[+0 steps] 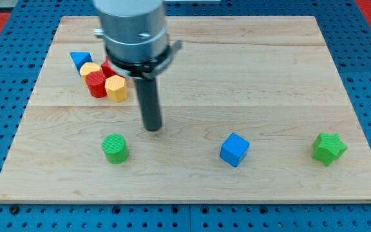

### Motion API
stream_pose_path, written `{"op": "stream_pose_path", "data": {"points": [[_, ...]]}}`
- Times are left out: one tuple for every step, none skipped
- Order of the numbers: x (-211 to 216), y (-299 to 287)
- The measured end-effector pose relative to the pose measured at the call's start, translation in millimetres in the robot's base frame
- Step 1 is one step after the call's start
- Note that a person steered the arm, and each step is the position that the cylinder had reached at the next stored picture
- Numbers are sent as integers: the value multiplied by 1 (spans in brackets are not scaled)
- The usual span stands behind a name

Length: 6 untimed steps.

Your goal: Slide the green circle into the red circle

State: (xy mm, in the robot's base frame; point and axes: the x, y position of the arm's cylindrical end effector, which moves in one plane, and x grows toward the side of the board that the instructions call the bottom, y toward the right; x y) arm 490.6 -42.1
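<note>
The green circle lies near the view's bottom left of the wooden board. The red circle sits in a cluster at the upper left, touching a yellow block. My tip ends the dark rod and stands on the board up and to the right of the green circle, apart from it, and below and right of the cluster.
The cluster also holds a blue block, a second yellow block and another red block partly hidden by the arm. A blue cube and a green star lie along the bottom right.
</note>
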Motion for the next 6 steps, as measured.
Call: {"op": "stream_pose_path", "data": {"points": [[29, 8], [56, 11], [71, -44], [59, -83], [25, -87], [45, -93]]}}
